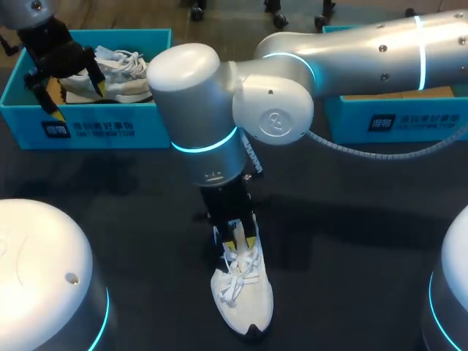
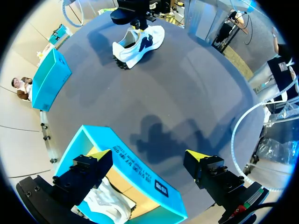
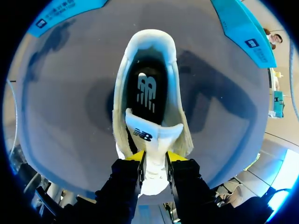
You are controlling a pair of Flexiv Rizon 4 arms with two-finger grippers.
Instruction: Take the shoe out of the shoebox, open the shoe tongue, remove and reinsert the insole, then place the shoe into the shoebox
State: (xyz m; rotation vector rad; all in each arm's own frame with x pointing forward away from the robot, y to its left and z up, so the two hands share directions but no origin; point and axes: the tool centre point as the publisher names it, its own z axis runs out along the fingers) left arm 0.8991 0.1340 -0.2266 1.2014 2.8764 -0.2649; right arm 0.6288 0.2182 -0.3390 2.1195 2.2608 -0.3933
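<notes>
A white shoe (image 1: 245, 292) lies on the dark table near its front edge, toe toward the front. My right gripper (image 1: 240, 235) comes down on it from behind the laces. In the right wrist view the white tongue (image 3: 152, 135) stands between the two yellow tips, and my right gripper (image 3: 154, 156) is shut on it. The dark insole (image 3: 145, 88) shows inside the shoe (image 3: 124, 93). My left gripper (image 1: 72, 91) hangs open over the left blue shoebox (image 1: 95, 128), which holds a second white shoe (image 1: 117, 69). My left gripper (image 2: 149, 163) holds nothing.
A second blue shoebox (image 1: 395, 117) stands at the back right, partly hidden behind my right arm. In the left wrist view, bare dark table lies between the near shoebox (image 2: 135, 175) and the shoe (image 2: 138, 44).
</notes>
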